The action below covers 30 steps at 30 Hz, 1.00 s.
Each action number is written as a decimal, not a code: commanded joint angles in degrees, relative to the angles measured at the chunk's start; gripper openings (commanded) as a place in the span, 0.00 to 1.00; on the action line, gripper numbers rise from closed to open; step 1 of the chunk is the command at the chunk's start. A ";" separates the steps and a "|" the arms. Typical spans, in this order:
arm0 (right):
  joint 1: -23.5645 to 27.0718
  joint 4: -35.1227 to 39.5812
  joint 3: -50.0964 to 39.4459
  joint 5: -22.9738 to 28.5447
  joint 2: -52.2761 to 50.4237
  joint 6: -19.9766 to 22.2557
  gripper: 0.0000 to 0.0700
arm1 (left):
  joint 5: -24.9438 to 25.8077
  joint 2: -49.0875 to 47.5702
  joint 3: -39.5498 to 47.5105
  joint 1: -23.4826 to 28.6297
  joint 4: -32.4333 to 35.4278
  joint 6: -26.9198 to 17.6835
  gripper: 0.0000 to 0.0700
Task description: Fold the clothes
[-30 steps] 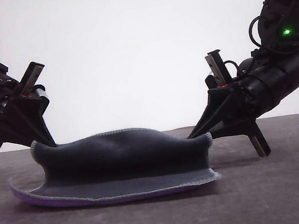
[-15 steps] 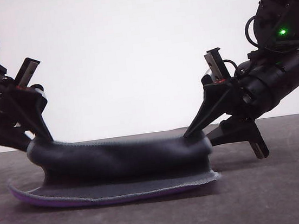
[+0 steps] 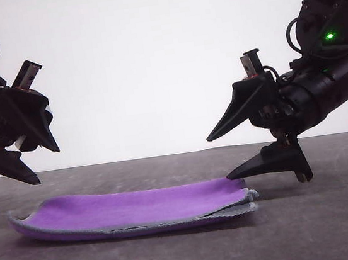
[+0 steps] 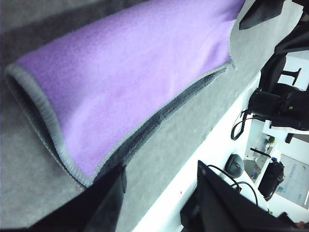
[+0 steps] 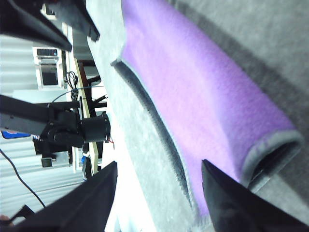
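We see the soft square cloth (image 3: 133, 210), folded purple face up, lying on the grey tabletop (image 3: 313, 227) between our hands: left hand (image 3: 48, 164) at 9 o'clock, right hand (image 3: 219, 157) at 3 o'clock, both spread wide, empty.

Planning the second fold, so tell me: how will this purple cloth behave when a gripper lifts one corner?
The cloth is probably floppy: it lies flat, folded over itself, with edges curling slightly. It looks thin and fleecy, so likely light and easy to grip rather than slippery. Lifted by one corner, the top layer may peel open.
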<state>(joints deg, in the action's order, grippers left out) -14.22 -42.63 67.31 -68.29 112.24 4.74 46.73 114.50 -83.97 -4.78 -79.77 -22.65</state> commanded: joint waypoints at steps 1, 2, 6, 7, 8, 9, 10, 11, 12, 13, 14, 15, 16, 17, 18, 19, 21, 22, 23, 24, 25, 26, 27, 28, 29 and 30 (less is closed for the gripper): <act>0.17 -0.04 1.07 0.50 -1.34 2.19 0.50 | 0.51 1.43 -1.70 -0.05 -0.36 -1.29 0.40; 0.35 -0.03 1.07 1.30 -2.33 2.18 0.50 | 0.51 1.38 -2.04 -0.07 -0.35 -1.30 0.41; 1.11 -0.48 1.07 6.74 -7.11 2.16 0.50 | 0.49 0.88 -3.82 -0.01 -0.13 -1.30 0.41; 1.26 -0.64 1.07 8.49 -8.43 2.16 0.50 | 0.42 0.55 -4.16 0.13 0.15 -1.27 0.41; 1.38 -0.84 1.07 10.32 -9.79 2.16 0.50 | 0.25 0.15 -4.41 0.30 0.52 -1.12 0.41; 1.40 -1.22 1.07 12.29 -11.32 2.16 0.50 | -0.17 -0.41 -4.50 0.46 1.16 -0.48 0.41; 1.40 -1.60 1.07 14.06 -12.80 2.15 0.50 | -1.14 -1.09 -4.51 0.61 1.75 0.12 0.41; 1.40 -2.02 1.07 15.80 -14.32 2.14 0.50 | -2.45 -1.84 -4.50 0.76 2.33 0.83 0.41; 1.38 -2.62 1.07 17.71 -16.05 2.14 0.50 | -4.42 -2.78 -4.50 0.94 2.98 1.96 0.41; 1.32 -3.18 1.07 19.41 -17.73 2.13 0.50 | -6.54 -3.85 -4.50 1.06 3.57 3.02 0.41; 1.24 -3.74 1.07 21.00 -19.46 2.12 0.50 | -8.78 -5.04 -4.50 1.14 4.14 4.06 0.41; 1.18 -4.44 1.07 22.49 -21.56 2.13 0.51 | -11.36 -6.60 -4.50 1.17 4.75 5.14 0.41; 1.08 -4.90 1.07 23.90 -23.58 2.10 0.51 | -13.67 -8.25 -4.50 1.20 5.58 6.22 0.41; 0.91 -5.19 1.07 25.29 -25.60 2.01 0.51 | -15.81 -10.04 -4.50 1.23 6.56 7.35 0.41; 0.63 -5.33 1.07 26.82 -27.87 1.77 0.51 | -17.90 -12.16 -4.50 1.24 7.65 8.66 0.41; 0.45 -5.49 1.07 28.32 -29.99 1.48 0.51 | -19.93 -14.32 -4.50 1.24 8.54 9.68 0.41; 0.19 -5.96 1.07 31.08 -34.20 1.04 0.51 | -23.20 -18.78 -4.48 1.22 9.98 10.80 0.41; 0.07 -6.41 1.06 32.40 -36.33 0.71 0.51 | -24.05 -21.22 -4.48 1.22 10.50 11.00 0.41; -0.03 -7.07 1.05 33.63 -38.37 0.35 0.51 | -24.49 -23.67 -4.47 1.22 10.87 11.11 0.41; -0.12 -8.14 1.03 34.46 -40.15 0.25 0.51 | -24.49 -25.67 -4.45 1.22 11.01 11.17 0.41; -0.24 -9.18 0.96 35.18 -41.80 0.20 0.51 | -24.49 -27.71 -4.35 1.23 10.83 11.24 0.41; -0.40 -10.20 0.83 35.78 -43.34 0.17 0.51 | -24.49 -29.78 -4.16 1.25 10.53 11.33 0.41; -0.58 -11.15 0.55 36.17 -44.74 0.17 0.51 | -24.51 -31.84 -3.70 1.28 10.53 11.37 0.41; -0.77 -11.68 0.03 36.41 -45.95 0.17 0.51 | -24.51 -33.72 -3.05 1.29 10.55 11.39 0.41; -0.96 -11.88 -0.71 36.56 -47.03 0.17 0.51 | -24.51 -35.49 -2.21 1.29 10.61 11.44 0.41; -1.07 -11.83 -1.75 36.75 -48.05 0.14 0.51 | -24.51 -37.29 -1.02 1.29 10.76 11.59 0.41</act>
<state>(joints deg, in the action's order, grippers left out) -14.88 -54.32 66.08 -31.79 63.84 5.52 22.39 77.21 -85.45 -3.51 -68.86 -11.79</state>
